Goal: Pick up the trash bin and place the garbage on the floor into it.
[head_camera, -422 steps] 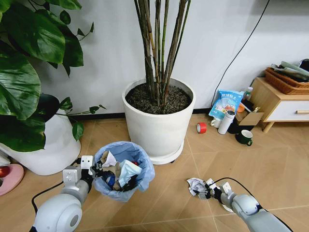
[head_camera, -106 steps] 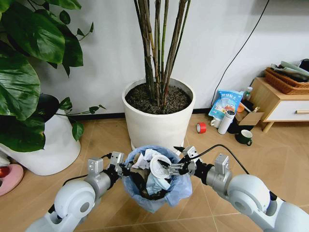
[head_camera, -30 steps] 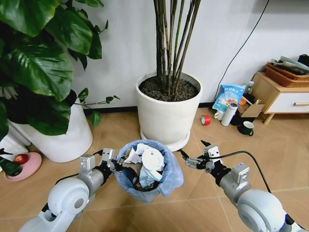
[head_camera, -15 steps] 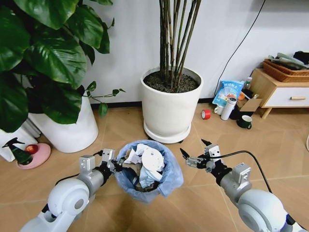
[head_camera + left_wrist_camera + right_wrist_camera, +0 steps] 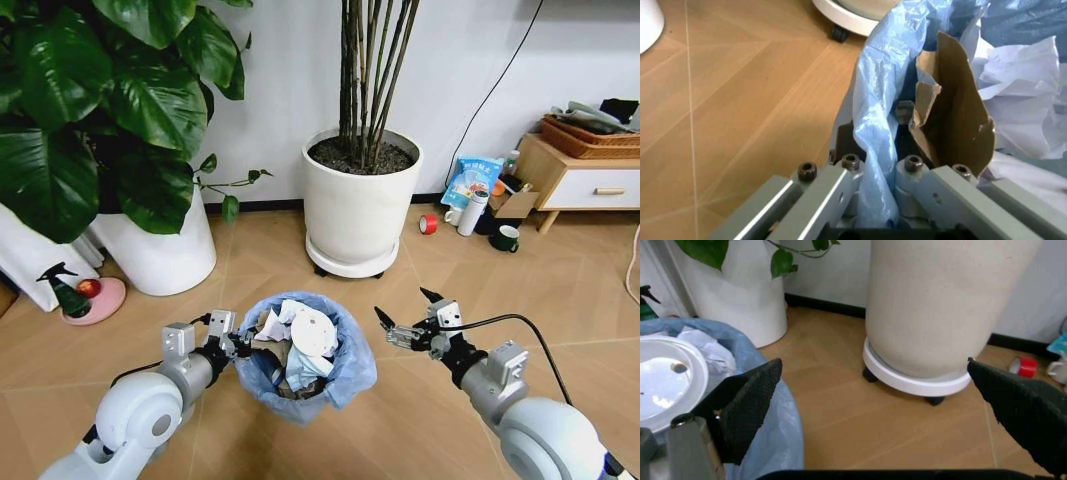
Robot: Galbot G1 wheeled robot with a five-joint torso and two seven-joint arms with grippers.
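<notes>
Now at floor level: trash bin sat low centre in head view, in front of big white plant pot, lifted or resting couldn't be told. Was lined w/ crinkled light-blue bag, packed w/ garbage: crumpled white paper, brown cardboard scrap, round white lid on top.

Left gripper sat at bin's left rim, fingers pinched narrow on rim and bag, plastic bunched between them in left wrist view. Left arm reached in from lower left.

Right gripper hung just right of bin, apart from it, spread wide, holding nothing; dark fingertips framed floor and plant pot base in right wrist view.

Further off: second white pot w/ broad green leaves on left, pink dish beside it, red tape roll, white bottle, dark mug and wooden cabinet at right by wall.
</notes>
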